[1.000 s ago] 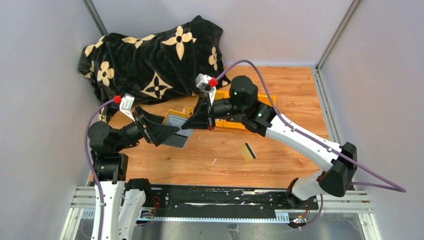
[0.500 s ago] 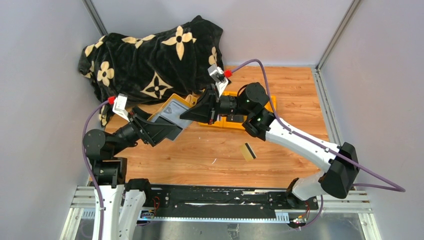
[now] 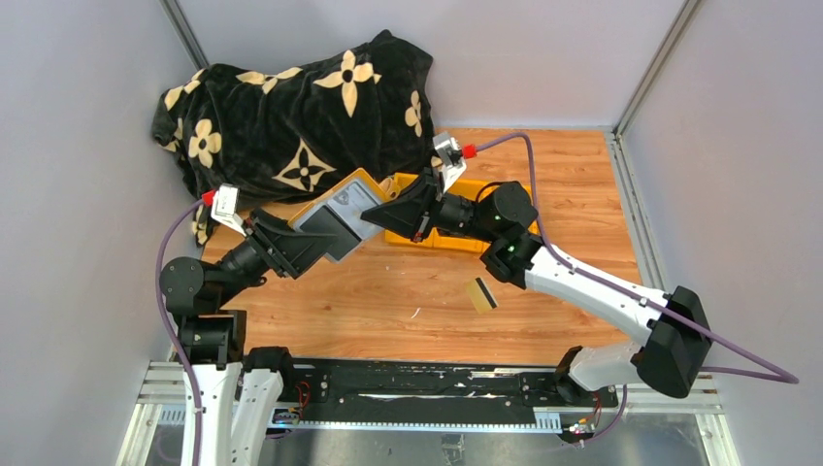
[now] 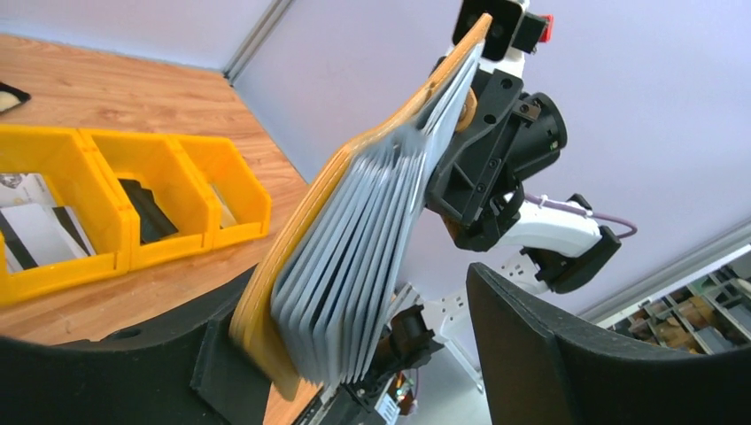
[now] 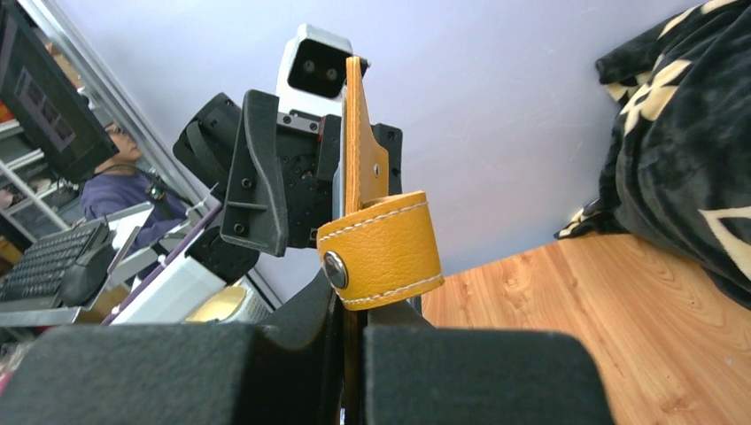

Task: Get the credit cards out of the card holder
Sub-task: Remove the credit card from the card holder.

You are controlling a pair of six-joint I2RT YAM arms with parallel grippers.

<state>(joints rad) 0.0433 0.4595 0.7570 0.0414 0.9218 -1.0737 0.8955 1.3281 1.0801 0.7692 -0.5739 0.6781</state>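
The card holder (image 3: pixel 340 216), mustard-tan outside with grey pockets, hangs tilted above the table between both arms. My right gripper (image 3: pixel 384 216) is shut on its cover edge; in the right wrist view the snap strap (image 5: pixel 383 252) sits just above the right gripper (image 5: pixel 356 354). In the left wrist view the card holder (image 4: pixel 354 239) fans its grey pockets between the jaws of my left gripper (image 4: pixel 363 332). It leans on one finger (image 4: pixel 133 372), with a gap to the other, so the left gripper (image 3: pixel 312 243) is open. One tan-gold credit card (image 3: pixel 481 294) lies on the wood.
A yellow three-compartment bin (image 3: pixel 456 238) stands behind the right gripper. In the left wrist view the bin (image 4: pixel 181 146) holds pale striped cards (image 4: pixel 40 232) and a black item (image 4: pixel 146 208). A black flowered blanket (image 3: pixel 291 116) fills the back left. Grey walls enclose the table.
Both arms have carried the card holder up and toward the back, tilting it steeper. The right gripper has turned. The left jaws have narrowed around the holder.
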